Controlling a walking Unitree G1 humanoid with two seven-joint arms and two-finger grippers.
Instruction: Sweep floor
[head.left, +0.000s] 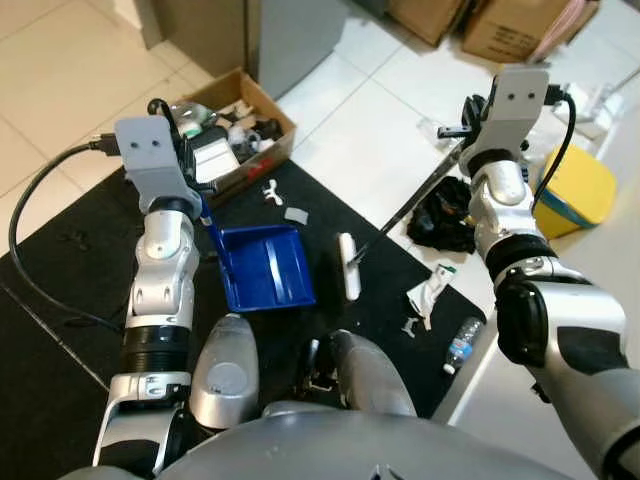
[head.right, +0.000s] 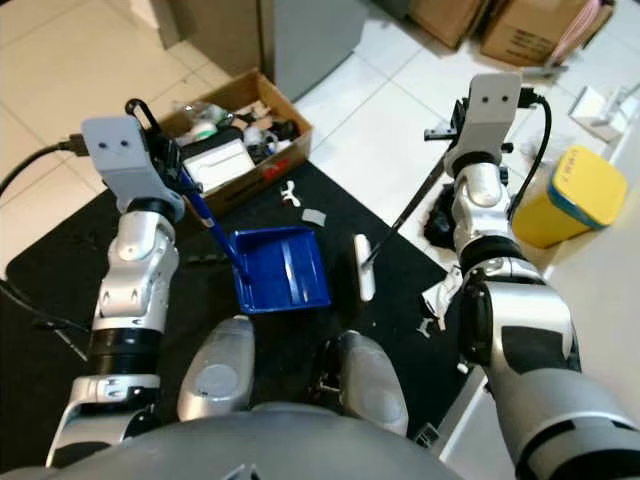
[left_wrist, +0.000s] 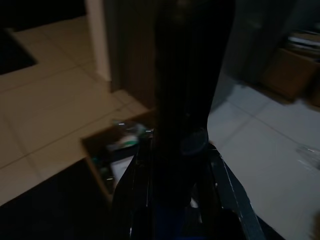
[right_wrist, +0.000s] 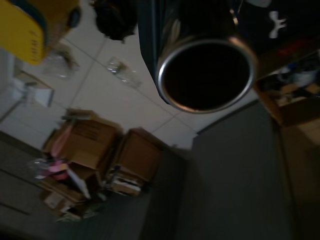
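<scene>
On the black mat: blue dustpan (head.left: 266, 266), flat, between the arms
Left claw (head.left: 188, 175): closed around the dustpan's handle, near the cardboard box (head.left: 240, 130)
Right claw (head.left: 470, 128): gripping the broom (head.left: 349, 265) pole; white head on the mat beside the dustpan
Litter: crumpled wrapper (head.left: 428, 295) and bottle (head.left: 460, 344) at the mat's edge

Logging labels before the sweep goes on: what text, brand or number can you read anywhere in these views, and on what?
No text can be read in these views.
Plastic bottle by the mat edge: label too small to read.
Crumpled white packet: green print, blurred.
Yellow bin: blue band, no legible writing.
Cardboard box of clutter: labels inside too small.
Stacked cardboard boxes in the right wrist view: markings blurred.
</scene>
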